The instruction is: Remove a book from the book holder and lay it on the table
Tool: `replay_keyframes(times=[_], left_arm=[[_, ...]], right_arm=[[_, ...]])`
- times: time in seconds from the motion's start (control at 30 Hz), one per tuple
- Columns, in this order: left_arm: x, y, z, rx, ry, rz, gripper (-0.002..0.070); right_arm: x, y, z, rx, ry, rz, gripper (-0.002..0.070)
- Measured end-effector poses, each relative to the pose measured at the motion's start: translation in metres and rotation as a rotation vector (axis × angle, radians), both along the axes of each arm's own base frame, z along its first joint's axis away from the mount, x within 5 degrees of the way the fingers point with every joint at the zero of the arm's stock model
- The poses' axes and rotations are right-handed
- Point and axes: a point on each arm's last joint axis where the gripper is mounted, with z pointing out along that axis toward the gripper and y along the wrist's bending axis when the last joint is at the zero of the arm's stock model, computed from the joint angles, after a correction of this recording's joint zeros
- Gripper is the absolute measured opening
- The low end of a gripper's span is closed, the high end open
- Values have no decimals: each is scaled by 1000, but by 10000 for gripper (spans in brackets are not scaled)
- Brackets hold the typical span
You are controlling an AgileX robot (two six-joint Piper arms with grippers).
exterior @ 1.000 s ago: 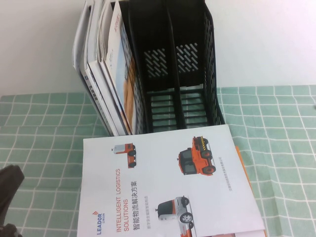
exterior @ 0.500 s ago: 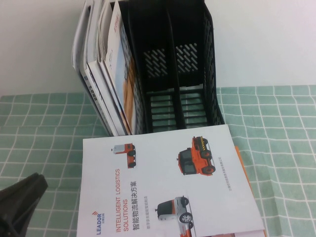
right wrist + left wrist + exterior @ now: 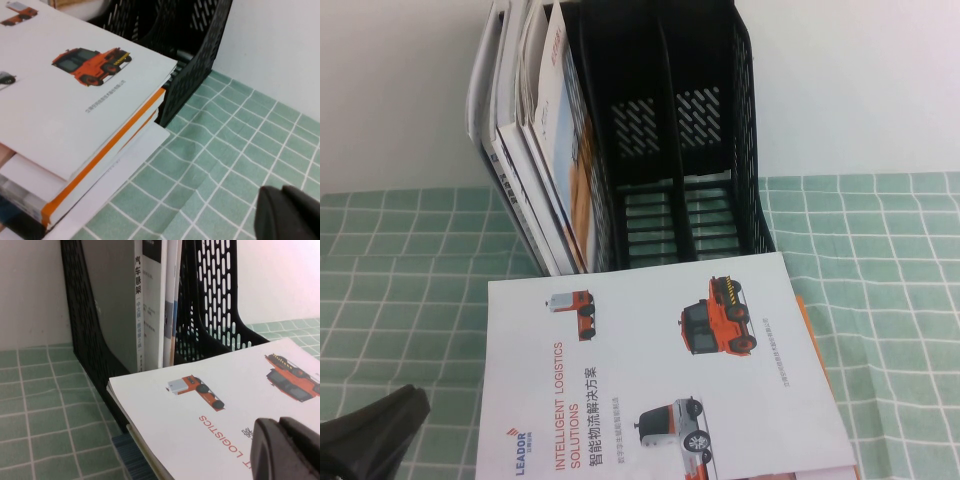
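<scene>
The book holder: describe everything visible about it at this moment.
The book holder is a tall black rack that looks like plastic, with perforated walls, a slatted base and three upright slots. It stands on the green checked table against the white wall. Its left slot is packed with upright brochures; the other two look empty. The white LEADOR book lies flat atop a stack just in front, its far edge at the rack's base. The left hand hangs left of that book; the right hand is over bare cloth. Neither touches the rack.

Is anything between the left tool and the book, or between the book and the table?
Nothing visible blocks the left tool, which hovers well above the table, just left of the book. The book lies flat, but on a stack of other booklets, not straight on the table. The right tool sits over bare cloth, right of the stack.
</scene>
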Motion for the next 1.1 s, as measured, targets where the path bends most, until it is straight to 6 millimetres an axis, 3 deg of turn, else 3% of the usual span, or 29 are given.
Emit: replay_keyframes(times=[0.93, 1.1], left_arm=[[0, 0, -1, 50, -25, -4, -1], [0, 10, -3, 58, -18, 79, -1]], right_arm=[[0, -1, -1, -8, 5, -14, -1], [0, -1, -1, -8, 5, -14, -1]])
